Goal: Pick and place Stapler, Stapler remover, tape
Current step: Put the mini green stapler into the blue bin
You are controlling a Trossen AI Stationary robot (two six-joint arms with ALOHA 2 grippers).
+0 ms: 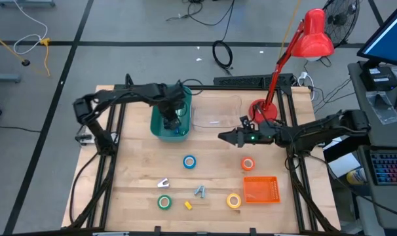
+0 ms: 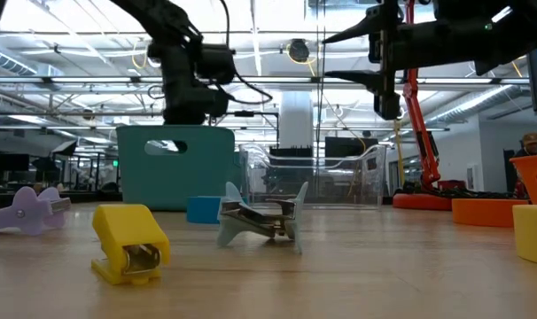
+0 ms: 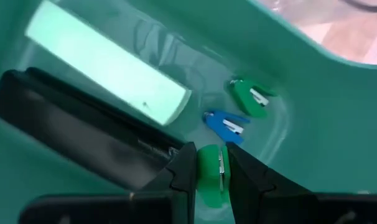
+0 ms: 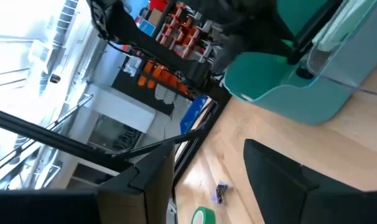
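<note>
Above the desk (image 1: 139, 164), the high view showed the left gripper (image 1: 175, 117) lowered inside the teal bin (image 1: 158, 128), while the right gripper (image 1: 223, 137) hovered just right of it over the middle of the desk. Blue tape (image 1: 189, 161), orange tape (image 1: 247, 164), green tape (image 1: 164, 202) and yellow tape (image 1: 234, 200) lay on the desk's near half; the right arm was the nearer to the orange roll.

At desk height, the low view showed a yellow staple remover (image 2: 127, 245) and a grey staple remover (image 2: 261, 221) lying flat, long axes roughly crosswise.

Through the left wrist view, the jaws were clamped on a green stapler (image 3: 210, 174), directly above the bin floor, where a green staple remover (image 3: 251, 98) and a blue staple remover (image 3: 226, 123) lay.

Through the right wrist view, the jaws stood apart, holding nothing.
</note>
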